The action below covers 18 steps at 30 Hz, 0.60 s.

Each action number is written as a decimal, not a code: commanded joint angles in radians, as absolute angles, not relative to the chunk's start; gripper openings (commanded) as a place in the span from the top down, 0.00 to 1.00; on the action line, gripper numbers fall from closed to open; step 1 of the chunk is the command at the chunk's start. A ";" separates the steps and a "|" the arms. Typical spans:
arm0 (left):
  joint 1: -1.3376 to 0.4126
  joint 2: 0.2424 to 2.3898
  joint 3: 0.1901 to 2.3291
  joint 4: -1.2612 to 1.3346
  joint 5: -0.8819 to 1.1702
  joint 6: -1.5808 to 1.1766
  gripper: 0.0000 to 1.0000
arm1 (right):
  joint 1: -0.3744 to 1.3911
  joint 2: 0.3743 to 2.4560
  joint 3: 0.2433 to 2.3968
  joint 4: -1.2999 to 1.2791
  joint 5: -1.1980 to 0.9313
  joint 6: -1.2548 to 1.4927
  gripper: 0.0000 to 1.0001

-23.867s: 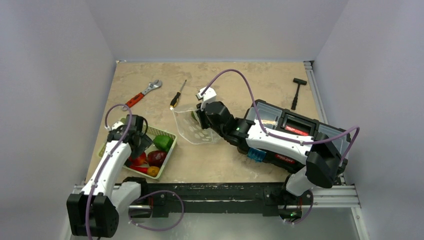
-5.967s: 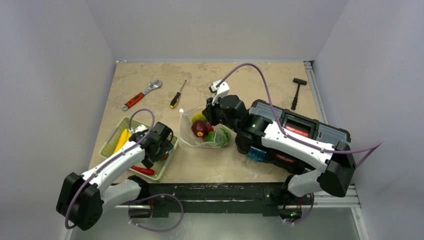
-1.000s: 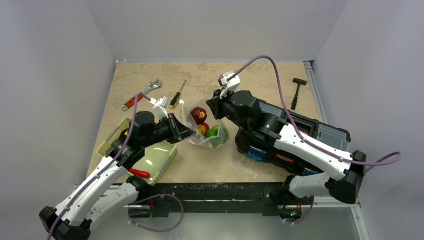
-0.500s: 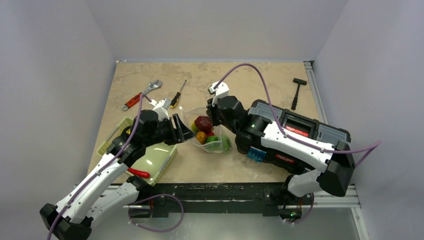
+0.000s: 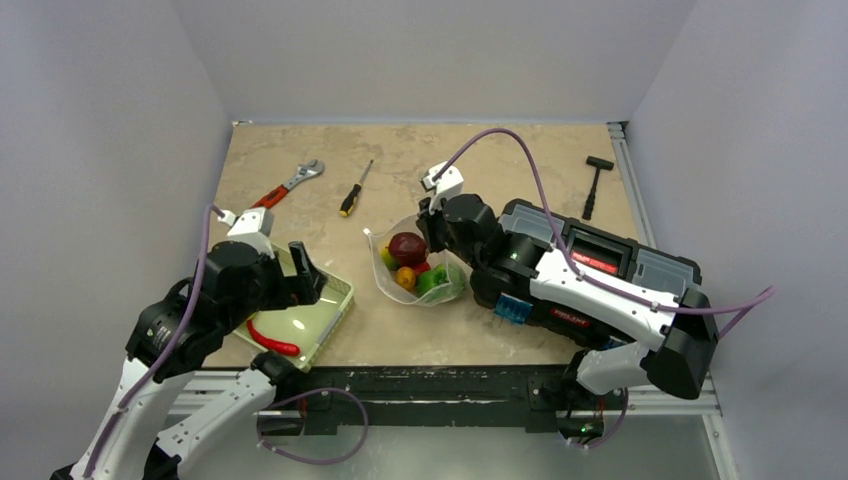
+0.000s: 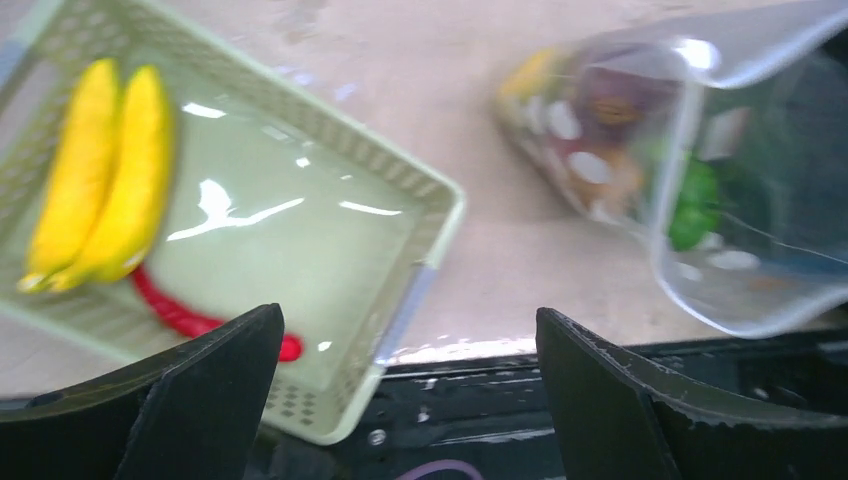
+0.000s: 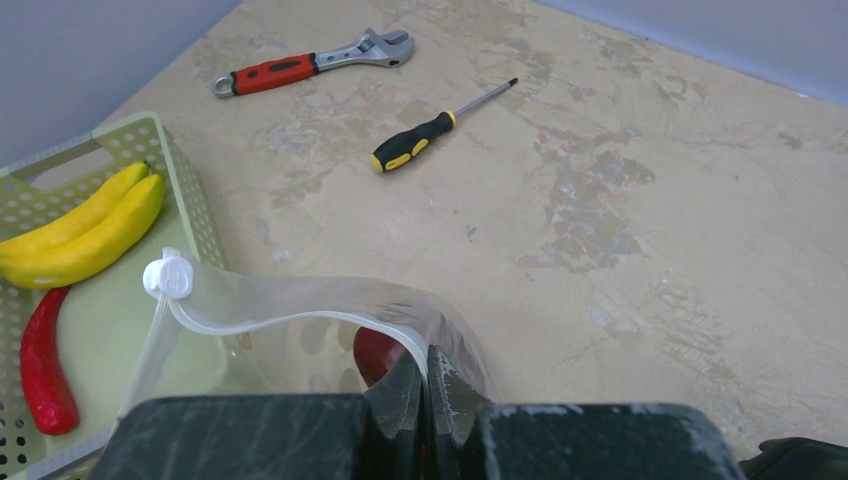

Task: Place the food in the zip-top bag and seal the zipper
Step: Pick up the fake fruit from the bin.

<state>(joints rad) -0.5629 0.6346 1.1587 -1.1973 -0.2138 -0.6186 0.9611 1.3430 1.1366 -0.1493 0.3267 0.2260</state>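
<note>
Bag pinched at centre of the overhead view — chilli in the basket.
We note the right gripper [image 7: 425, 392] with fingers pressed together on the rim of the zip-top bag [image 5: 440, 293], which lies on the table [image 5: 480, 160] holding maroon, orange and green food [image 5: 407, 248]. The left gripper [image 6: 410, 400] hangs over the green basket [image 5: 340, 305] at lower left, fingers spread wide, gripping nothing — the red chilli [image 6: 170, 312] and two bananas [image 6: 100, 180] lie inside.

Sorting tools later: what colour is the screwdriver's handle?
The screwdriver handle is black with yellow accents, clearest in the right wrist view.
</note>
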 commanded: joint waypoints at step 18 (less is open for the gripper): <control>0.062 1.323 1.106 -1.162 -0.337 -0.239 0.02 | 0.966 1.118 1.028 -0.054 0.237 0.204 1.00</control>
